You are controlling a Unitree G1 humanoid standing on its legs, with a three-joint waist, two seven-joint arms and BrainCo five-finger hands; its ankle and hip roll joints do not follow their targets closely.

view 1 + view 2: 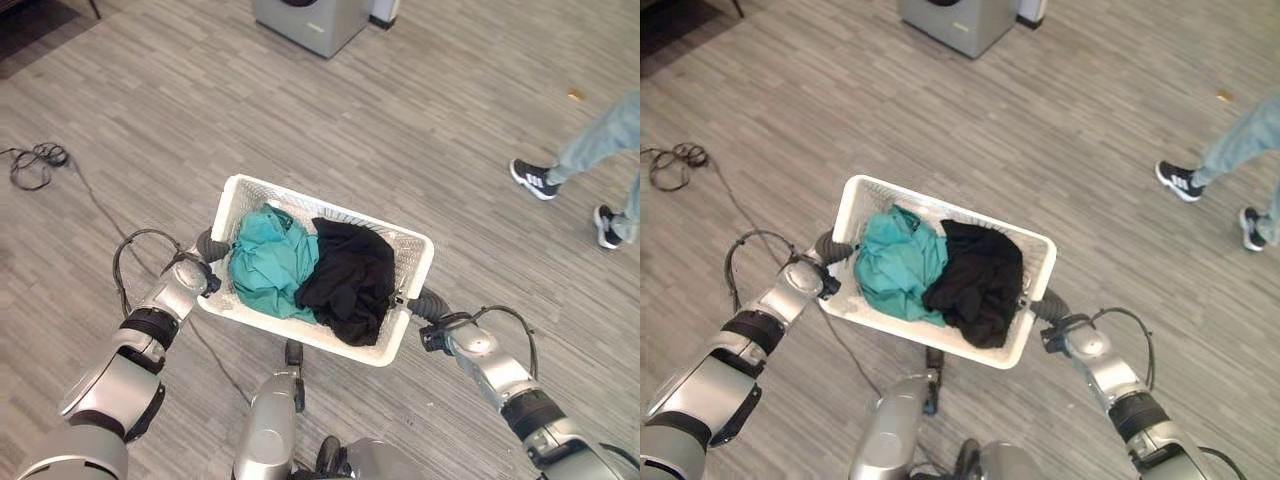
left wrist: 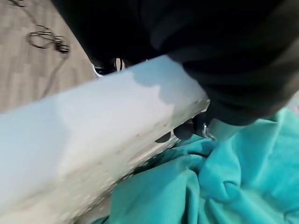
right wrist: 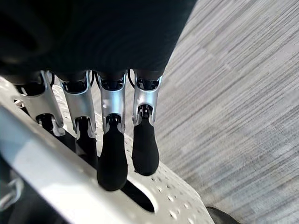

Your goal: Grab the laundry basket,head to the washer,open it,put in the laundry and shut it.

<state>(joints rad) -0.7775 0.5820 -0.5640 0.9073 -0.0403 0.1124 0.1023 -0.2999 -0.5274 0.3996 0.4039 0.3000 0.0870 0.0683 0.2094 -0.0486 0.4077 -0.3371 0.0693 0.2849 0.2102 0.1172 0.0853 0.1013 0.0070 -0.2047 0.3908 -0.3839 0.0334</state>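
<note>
Grey plank floor (image 1: pixel 420 130) runs ahead to the grey washer (image 1: pixel 310 20); between my left hand (image 1: pixel 208 247) and right hand (image 1: pixel 425 305), both hooked on its end handles, I carry the white perforated plastic laundry basket (image 1: pixel 415 262), so I judge walking forward comes next.

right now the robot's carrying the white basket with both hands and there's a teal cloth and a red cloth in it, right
Not quite: the second cloth is black, not red. The left eye view shows the white basket held by the left hand and right hand, with the teal cloth beside a black cloth.
</note>
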